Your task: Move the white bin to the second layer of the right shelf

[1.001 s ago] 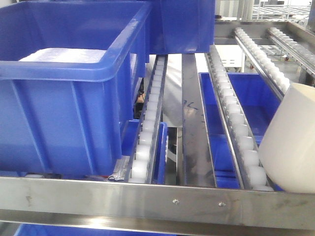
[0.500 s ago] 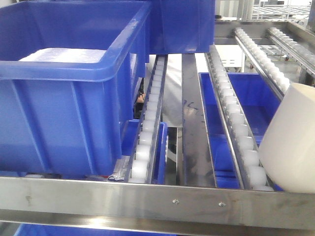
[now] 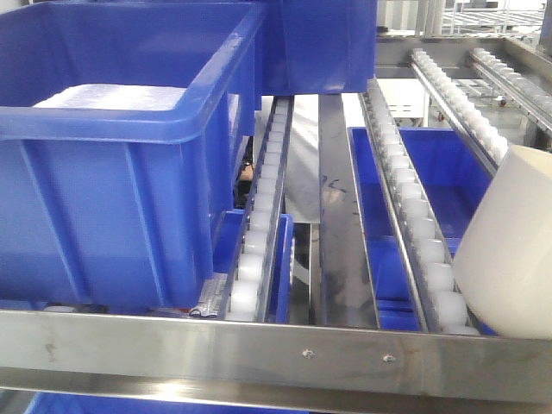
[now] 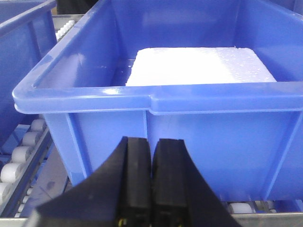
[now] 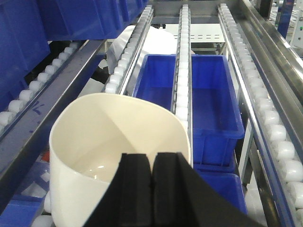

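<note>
The white bin, grasped at its rim by the right gripper, may tip off the rollers at 3 o'clock; the left gripper is clenched.

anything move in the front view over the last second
Nothing visibly changed. The white bin sits at the same spot at the right edge of the roller shelf, and the blue crate on the left has not shifted.

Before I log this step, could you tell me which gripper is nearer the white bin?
Right. The right gripper sits at the white bin's rim; the left gripper faces a blue crate.
</note>
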